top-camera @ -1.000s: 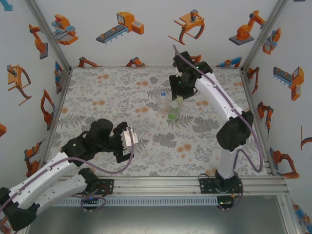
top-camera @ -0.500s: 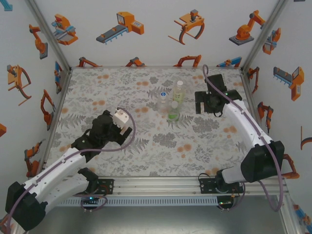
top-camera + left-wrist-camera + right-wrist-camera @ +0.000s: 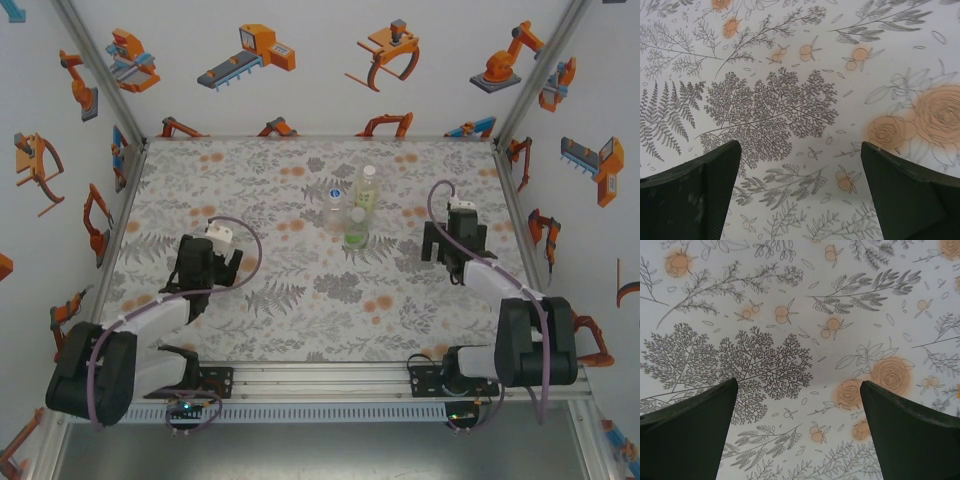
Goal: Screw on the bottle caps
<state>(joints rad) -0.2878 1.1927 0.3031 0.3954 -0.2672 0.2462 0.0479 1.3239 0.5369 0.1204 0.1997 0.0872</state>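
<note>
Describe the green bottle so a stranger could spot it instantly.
On the floral table, find the small cluster standing just beyond the middle. The green-tinted bottle is the one nearest the arms' bases; the pale yellow bottle and the colourless bottle stand behind it.

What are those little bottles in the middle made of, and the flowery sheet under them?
The bottles look like thin clear plastic with a slight gloss. They are see-through and one is tinted green, though from this far glass cannot be ruled out. The flowery sheet looks like matte printed paper or vinyl. It lies flat with no glare, and which of the two it is stays unclear.
</note>
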